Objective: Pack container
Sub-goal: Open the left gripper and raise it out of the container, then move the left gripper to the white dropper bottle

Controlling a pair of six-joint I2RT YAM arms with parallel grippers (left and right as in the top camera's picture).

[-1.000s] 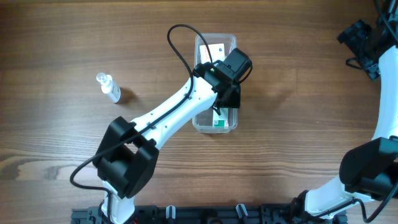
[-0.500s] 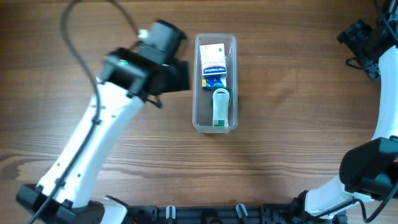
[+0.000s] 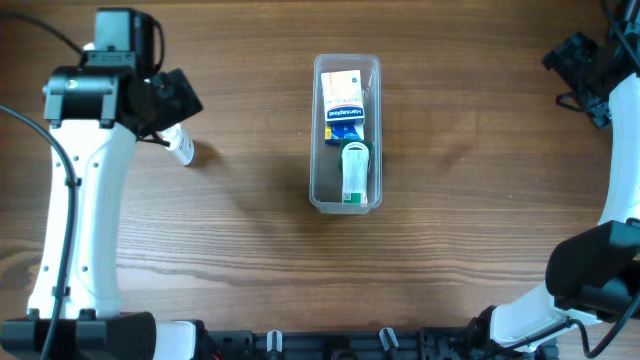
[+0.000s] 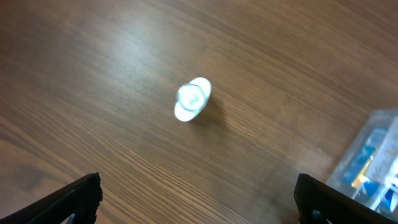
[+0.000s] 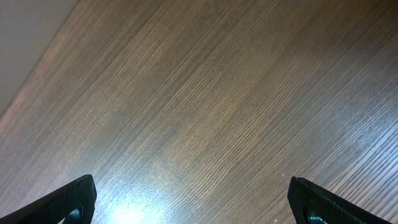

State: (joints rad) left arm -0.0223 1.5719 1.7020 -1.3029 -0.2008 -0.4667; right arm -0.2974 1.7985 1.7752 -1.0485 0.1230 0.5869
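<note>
The clear container (image 3: 318,160) lies lengthwise at the table's middle. In it are a white and pink box (image 3: 343,88), a blue box (image 3: 344,122) and a white tube with a green end (image 3: 354,172). My left gripper (image 3: 178,103) hangs open and empty far to the left, high above a small white bottle (image 3: 183,149). The left wrist view looks down on that bottle (image 4: 193,98), well ahead of the wide-apart fingertips (image 4: 78,198), with a corner of the container (image 4: 373,158) at the right edge. My right gripper (image 5: 196,205) is open over bare wood, at the far right (image 3: 570,58).
The table's edge (image 5: 28,43) cuts across the upper left of the right wrist view. Black cables loop off the left arm (image 3: 60,170) and others bunch at the upper right corner (image 3: 610,70).
My left arm has swung from over the container to the far left, above the bottle, and its jaws have opened. The white tube now lies uncovered in the container. The right arm is still.
</note>
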